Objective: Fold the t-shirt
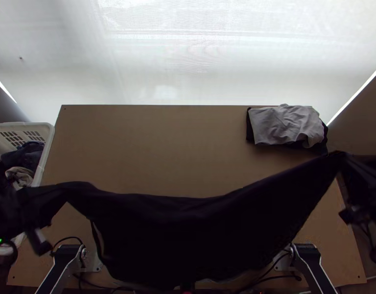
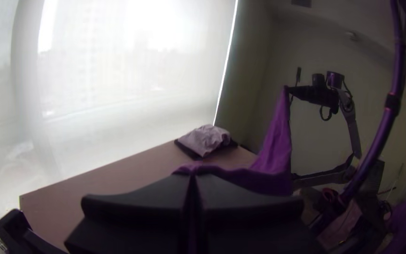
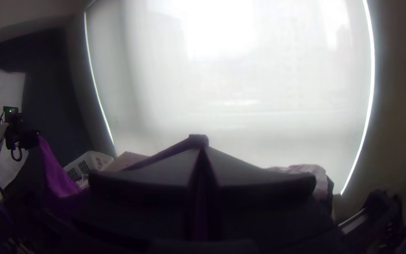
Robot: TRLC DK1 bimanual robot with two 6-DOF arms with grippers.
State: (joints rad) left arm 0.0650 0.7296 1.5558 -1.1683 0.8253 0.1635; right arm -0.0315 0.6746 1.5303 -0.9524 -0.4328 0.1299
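Observation:
The dark t-shirt (image 1: 188, 225) hangs between both grippers in the top view, sagging toward the near edge. At the far left, my left gripper (image 1: 41, 196) is shut on one upper part of it; at the far right, my right gripper (image 1: 340, 159) is shut on another. The left wrist view has the left gripper (image 2: 193, 175) with its fingers together on the cloth, which looks purple (image 2: 277, 146) there. Cloth pokes out past the closed right gripper (image 3: 203, 151) in the right wrist view, and more of the shirt (image 3: 56, 171) hangs from the other arm.
A grey folded cloth (image 1: 285, 125) lies on dark cloth at the table's far right corner. Left of the table (image 1: 153, 142) stands a white basket (image 1: 47, 139) holding clothes. A pale window blind (image 1: 198, 59) rises behind the table. Cables lie by the arms' bases.

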